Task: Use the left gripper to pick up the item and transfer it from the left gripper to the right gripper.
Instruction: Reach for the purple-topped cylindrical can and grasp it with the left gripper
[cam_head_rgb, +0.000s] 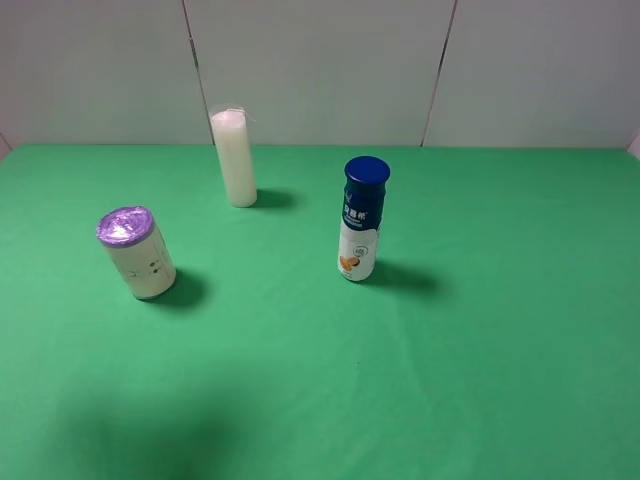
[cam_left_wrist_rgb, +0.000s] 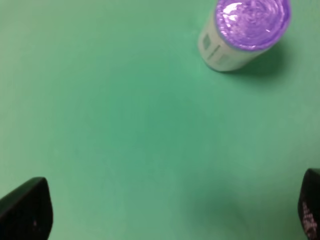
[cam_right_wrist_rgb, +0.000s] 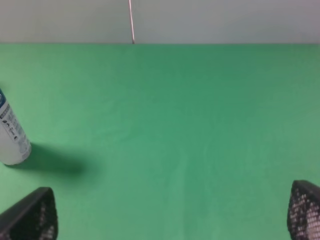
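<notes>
One item, small dark print unreadable

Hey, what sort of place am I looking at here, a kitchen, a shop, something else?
Likely a robot test bench: a plain green cloth as the work surface, bare white panels behind it, and just three containers, the item, a candle and a bottle, standing well apart.

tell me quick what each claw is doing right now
left claw: open, holding nothing
right claw: open, holding nothing
</notes>
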